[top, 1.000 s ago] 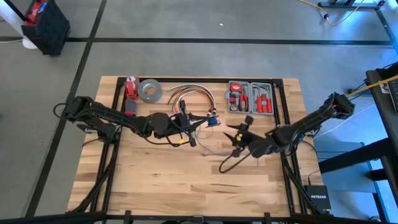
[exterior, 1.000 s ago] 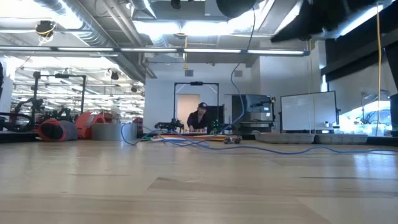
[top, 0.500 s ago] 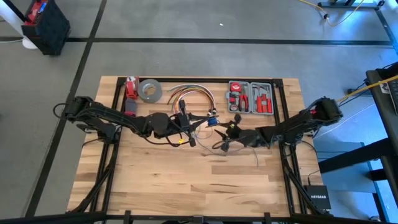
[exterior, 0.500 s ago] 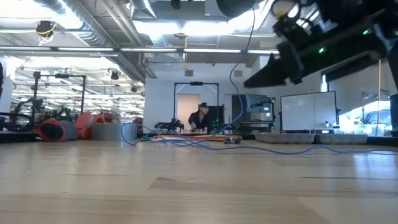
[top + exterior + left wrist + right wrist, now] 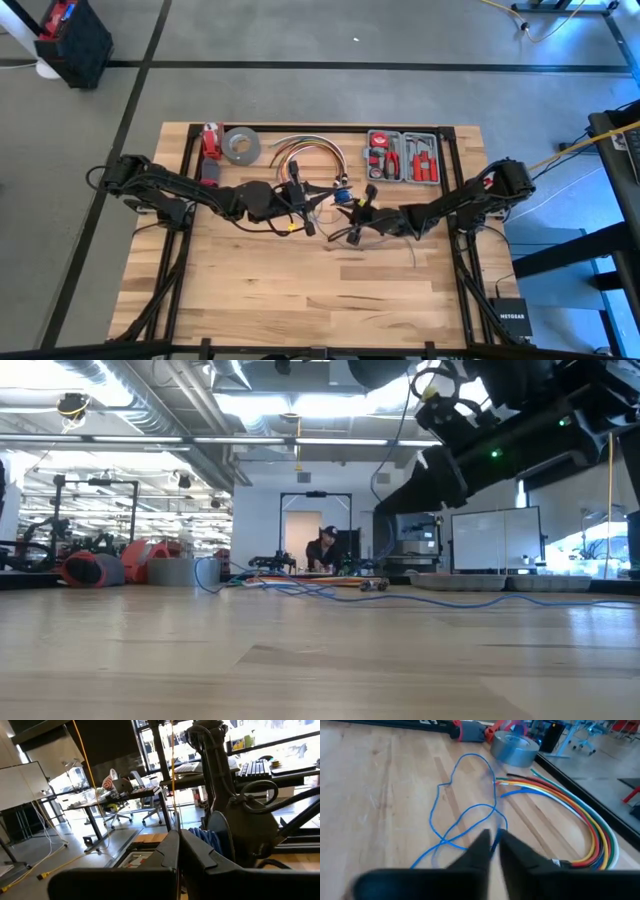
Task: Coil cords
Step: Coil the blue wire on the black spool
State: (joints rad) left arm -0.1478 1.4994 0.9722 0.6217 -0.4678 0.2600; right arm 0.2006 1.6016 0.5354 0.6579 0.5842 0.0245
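Observation:
The cord [image 5: 451,785] is a thin blue wire lying in loose loops on the wooden table, toward the tape roll. My right gripper [image 5: 495,842] is low over the table's middle [image 5: 352,222], shut on a strand of it. My left gripper [image 5: 325,198] hangs level above the table, left of centre, fingers shut [image 5: 178,847]. A small blue coil of the cord [image 5: 212,839] shows just past its fingertips [image 5: 342,193]. My left gripper is shut level, pointing toward the table's right, with the blue coil [image 5: 210,842] at its fingertips and clear of the table. The fingers hide the place of contact. My right gripper pinches one strand of the cord [image 5: 494,836] between its two fingers. They slant down from the table's right and lie across the strand. The rest of the cord lies slack on the table.
A grey tape roll [image 5: 241,145], a red tool [image 5: 210,140] and an arched bundle of coloured cables [image 5: 305,150] lie along the far edge. A tool case [image 5: 403,157] sits at the far right. The near half of the table [image 5: 300,290] is bare wood.
My right gripper has moved down and toward the table's left, closer to my left gripper, and its partly open fingers have shut on the cord. My left gripper has kept still.

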